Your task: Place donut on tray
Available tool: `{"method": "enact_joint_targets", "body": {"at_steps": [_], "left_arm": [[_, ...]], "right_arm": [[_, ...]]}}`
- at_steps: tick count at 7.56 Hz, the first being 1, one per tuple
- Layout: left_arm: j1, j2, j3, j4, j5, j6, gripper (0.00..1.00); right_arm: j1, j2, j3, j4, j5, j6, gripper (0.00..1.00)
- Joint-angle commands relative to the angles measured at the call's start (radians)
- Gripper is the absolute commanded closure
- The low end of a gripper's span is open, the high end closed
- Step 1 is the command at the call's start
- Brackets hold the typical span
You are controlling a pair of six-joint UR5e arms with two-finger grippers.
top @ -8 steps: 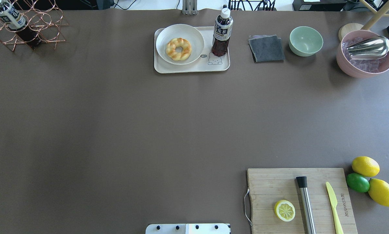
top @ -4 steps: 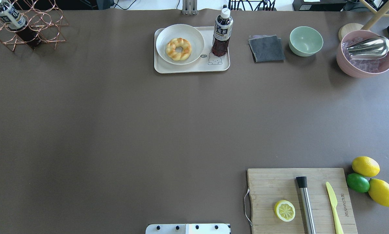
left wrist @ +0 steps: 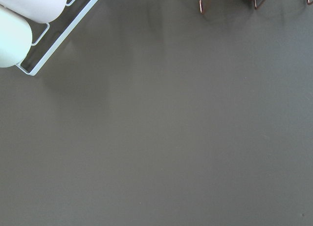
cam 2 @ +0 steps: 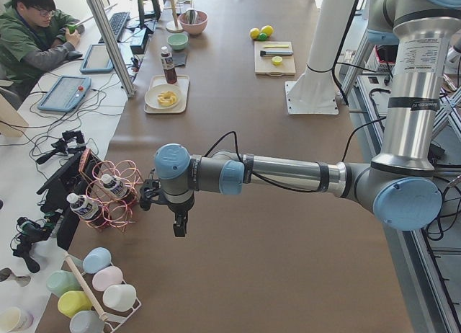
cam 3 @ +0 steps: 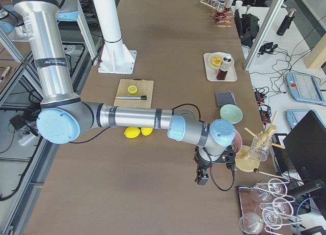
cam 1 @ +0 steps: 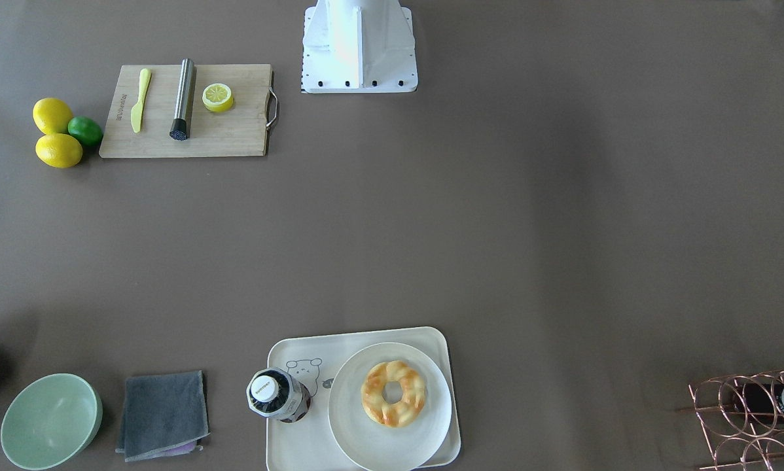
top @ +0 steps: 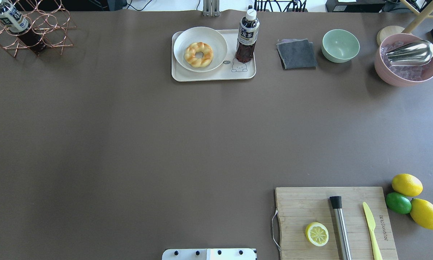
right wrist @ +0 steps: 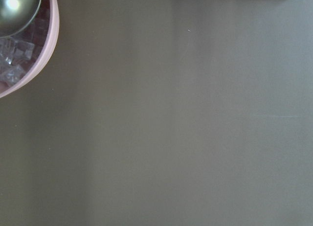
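The braided golden donut [top: 198,54] lies on a round off-white plate [top: 187,38], and the plate stands on the cream tray [top: 216,74] at the table's far middle. It also shows in the front view, donut [cam 1: 392,392] on plate [cam 1: 379,441] on tray [cam 1: 287,445]. My left gripper [cam 2: 177,225] hangs over bare table near the copper bottle rack, far from the tray. My right gripper [cam 3: 200,180] hangs over bare table at the other end, near the pink bowl. Both show only in the side views, so I cannot tell whether they are open or shut.
A dark tea bottle [top: 247,36] stands on the tray's right part. A grey cloth [top: 296,54], green bowl [top: 340,45] and pink ice bowl [top: 406,59] stand to the right. A cutting board [top: 303,209] with lemon half, muddler and knife lies near right. A copper rack [top: 32,29] stands far left.
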Motion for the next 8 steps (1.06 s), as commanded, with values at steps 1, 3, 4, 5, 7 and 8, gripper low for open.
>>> {"method": "enact_joint_targets", "body": {"at_steps": [1,3,4,5,7,8], "left_arm": [[-0.004,0.008,0.001,-0.015,0.002,-0.020,0.01],[-0.004,0.011,0.009,-0.034,0.003,-0.019,0.01],[-0.004,0.011,0.009,-0.034,0.002,-0.019,0.01],[-0.005,0.011,0.013,-0.035,0.002,-0.019,0.01],[-0.005,0.011,0.015,-0.034,0.002,-0.019,0.01],[-0.005,0.013,0.016,-0.034,0.002,-0.019,0.01]], "right_arm": [[0.000,0.000,-0.001,0.000,0.002,0.000,0.00],[0.000,0.000,-0.001,0.000,0.004,0.000,0.00],[0.000,0.000,-0.001,0.000,0.004,0.000,0.00],[0.000,0.000,-0.001,0.000,0.004,0.000,0.00],[0.000,0.000,-0.001,0.000,0.005,0.000,0.00],[0.000,0.000,-0.001,0.000,0.005,0.000,0.00]]}}
